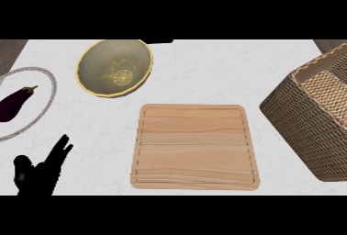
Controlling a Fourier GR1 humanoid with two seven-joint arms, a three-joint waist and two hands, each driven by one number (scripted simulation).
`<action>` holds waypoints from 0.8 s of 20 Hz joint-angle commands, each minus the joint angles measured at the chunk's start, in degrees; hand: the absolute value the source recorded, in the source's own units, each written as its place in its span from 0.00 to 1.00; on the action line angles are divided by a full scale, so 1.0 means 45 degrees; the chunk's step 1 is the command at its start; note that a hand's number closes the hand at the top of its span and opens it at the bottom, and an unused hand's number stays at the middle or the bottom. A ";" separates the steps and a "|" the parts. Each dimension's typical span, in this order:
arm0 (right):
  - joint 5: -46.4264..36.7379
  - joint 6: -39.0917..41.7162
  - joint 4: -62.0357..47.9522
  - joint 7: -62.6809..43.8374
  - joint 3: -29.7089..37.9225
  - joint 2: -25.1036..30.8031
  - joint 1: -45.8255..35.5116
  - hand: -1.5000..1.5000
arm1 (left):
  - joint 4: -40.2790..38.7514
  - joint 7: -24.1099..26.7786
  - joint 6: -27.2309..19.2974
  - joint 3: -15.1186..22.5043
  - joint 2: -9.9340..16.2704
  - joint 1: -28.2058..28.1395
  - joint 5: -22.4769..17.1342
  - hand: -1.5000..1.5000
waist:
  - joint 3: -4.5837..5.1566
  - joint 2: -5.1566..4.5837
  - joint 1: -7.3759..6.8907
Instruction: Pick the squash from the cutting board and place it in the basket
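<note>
Counter, one moment: squash not visible; board (196, 146) bare.
Wicker basket (298, 119) at the right edge; left hand (37, 172), fingers straight and released, at the front-left corner; eggplant (15, 103) on plate (47, 98); gold bowl (114, 67) behind.

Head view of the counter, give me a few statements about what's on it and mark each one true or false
1. The cutting board has nothing on it. True.
2. An eggplant lies on the white plate. True.
3. The squash sits on the cutting board. False: no squash shows anywhere.
4. The basket stands left of the board. False: it stands to the right.
5. The left hand is open at the lower left. True.
</note>
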State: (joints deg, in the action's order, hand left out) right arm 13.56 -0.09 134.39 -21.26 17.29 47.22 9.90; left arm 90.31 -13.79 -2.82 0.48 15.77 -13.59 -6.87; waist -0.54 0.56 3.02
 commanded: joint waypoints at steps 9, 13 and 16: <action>0.2556 0.4004 -0.7122 0.1918 0.2965 0.2275 -0.2562 1.00 | -0.1283 -0.0440 0.0304 0.0545 -0.0472 0.0747 0.0409 0.50 | 0.0116 -0.0174 -0.0820; 0.3370 0.4633 -0.8617 0.1751 0.2789 0.2230 -0.3086 1.00 | -0.1714 -0.0168 0.0358 0.0606 -0.0707 0.0706 0.0487 0.50 | 0.0120 -0.0177 -0.0820; 0.3646 0.4693 -0.9202 0.1947 0.2346 0.1295 -0.3133 1.00 | -0.1902 -0.0214 0.0286 0.0517 -0.0838 0.1073 0.0492 0.50 | 0.0119 -0.0167 -0.0743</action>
State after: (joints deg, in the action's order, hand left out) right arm 27.60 19.09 97.76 -13.44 28.57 55.64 -3.37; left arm 87.11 -15.13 -1.73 1.88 14.09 -8.20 -4.80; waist -0.63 0.29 -0.70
